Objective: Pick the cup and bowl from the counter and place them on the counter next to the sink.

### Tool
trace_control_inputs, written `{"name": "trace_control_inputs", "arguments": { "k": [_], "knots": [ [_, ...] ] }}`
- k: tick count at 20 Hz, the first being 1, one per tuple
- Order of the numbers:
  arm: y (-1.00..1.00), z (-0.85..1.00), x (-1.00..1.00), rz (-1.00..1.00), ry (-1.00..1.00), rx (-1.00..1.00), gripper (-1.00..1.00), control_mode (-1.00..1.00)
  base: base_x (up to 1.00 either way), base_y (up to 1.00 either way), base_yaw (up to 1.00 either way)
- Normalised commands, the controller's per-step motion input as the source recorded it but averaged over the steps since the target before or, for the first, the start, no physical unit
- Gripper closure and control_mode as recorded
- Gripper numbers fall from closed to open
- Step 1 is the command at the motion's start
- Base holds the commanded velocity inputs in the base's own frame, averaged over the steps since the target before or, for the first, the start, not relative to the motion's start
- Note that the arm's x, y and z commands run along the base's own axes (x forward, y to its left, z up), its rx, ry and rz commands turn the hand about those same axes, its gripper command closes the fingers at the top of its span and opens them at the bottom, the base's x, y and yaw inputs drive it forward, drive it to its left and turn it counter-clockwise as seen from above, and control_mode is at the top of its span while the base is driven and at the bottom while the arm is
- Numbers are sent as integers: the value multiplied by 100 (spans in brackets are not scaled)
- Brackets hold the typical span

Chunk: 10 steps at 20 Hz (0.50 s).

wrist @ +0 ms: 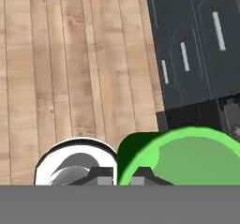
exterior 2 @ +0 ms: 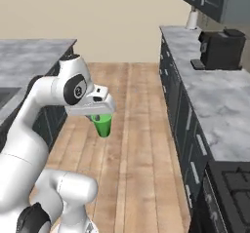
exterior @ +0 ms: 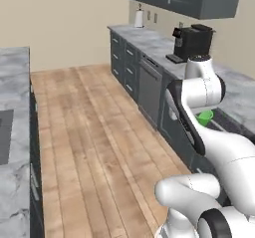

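Gripper [exterior 2: 100, 116] pinches the green cup [exterior 2: 102, 125], arm folded, hand pointing down above the wooden floor [exterior 2: 141, 144].

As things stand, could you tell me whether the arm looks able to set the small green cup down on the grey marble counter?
Probably not yet. The gripper is shut on the small green cup, but hangs over the wooden floor, with the grey marble counter off to the side across the aisle.
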Motion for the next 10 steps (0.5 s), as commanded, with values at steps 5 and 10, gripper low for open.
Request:
{"name": "trace_control_inputs", "arguments": {
  "k": [5,10],
  "knots": [
    [0,0,0,0,0,0,100,100,0,0,87],
    [0,0,0,0,0,0,100,100,0,0,84]
  ]
}}
